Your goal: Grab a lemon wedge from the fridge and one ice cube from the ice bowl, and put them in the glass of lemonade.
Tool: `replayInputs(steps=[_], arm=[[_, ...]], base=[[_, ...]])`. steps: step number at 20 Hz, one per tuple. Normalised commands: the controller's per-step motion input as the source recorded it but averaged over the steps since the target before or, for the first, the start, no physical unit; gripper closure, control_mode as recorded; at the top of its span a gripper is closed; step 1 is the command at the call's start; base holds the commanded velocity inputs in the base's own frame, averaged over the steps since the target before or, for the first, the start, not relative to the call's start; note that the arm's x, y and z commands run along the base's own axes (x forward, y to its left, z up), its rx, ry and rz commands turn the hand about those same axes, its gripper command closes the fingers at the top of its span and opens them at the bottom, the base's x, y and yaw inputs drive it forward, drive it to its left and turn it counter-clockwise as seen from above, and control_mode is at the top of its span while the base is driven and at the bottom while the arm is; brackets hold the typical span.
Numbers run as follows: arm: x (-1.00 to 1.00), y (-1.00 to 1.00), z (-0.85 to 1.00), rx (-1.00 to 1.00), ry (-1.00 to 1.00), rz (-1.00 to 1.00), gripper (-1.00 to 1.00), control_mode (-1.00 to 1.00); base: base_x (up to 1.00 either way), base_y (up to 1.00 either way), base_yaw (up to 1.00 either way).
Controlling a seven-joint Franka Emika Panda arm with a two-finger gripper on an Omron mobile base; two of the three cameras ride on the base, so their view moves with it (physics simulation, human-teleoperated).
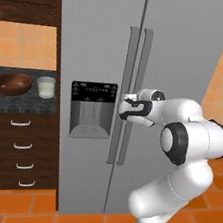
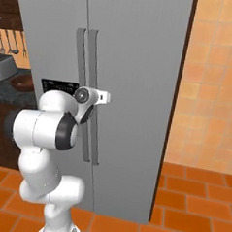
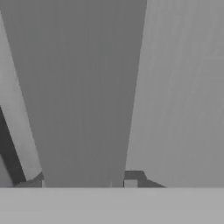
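Observation:
The grey steel fridge (image 1: 183,53) stands with both doors closed, so the lemon wedge is hidden. My gripper (image 1: 121,106) is level with the black dispenser panel (image 1: 91,108), at the pair of long vertical handles (image 1: 131,51) by the door seam. In the hand view a handle (image 3: 83,87) fills the gap between my fingertips (image 3: 131,180), and both tips touch it. The ice bowl (image 1: 11,83) and the glass of lemonade (image 1: 46,87) sit side by side on the dark counter to the left. I cannot make out ice in the bowl.
Dark wooden drawers (image 1: 20,145) sit under the counter (image 1: 19,102) left of the fridge. An orange tiled wall (image 2: 211,94) rises to the right of the fridge (image 2: 140,66), above an orange tiled floor (image 2: 190,210). Utensils (image 2: 10,41) hang at the far left.

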Motion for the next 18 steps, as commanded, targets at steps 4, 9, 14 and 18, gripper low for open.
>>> replayInputs(steps=[4,9,14,18], arm=[[-0.92,-0.81,0.13,0.03,0.0,-0.22,1.0,-1.0],[-0.98,-0.99,0.44,0.06,0.0,-0.34,1.0,-1.0],[-0.92,-1.0,0.76,0.08,0.05,-0.38,1.0,-1.0],[-0.93,-1.0,0.96,0.13,0.05,-0.42,1.0,-1.0]], base=[[0.0,0.0,0.0],[0.0,0.0,0.0],[0.0,0.0,0.0],[0.0,0.0,0.0]])
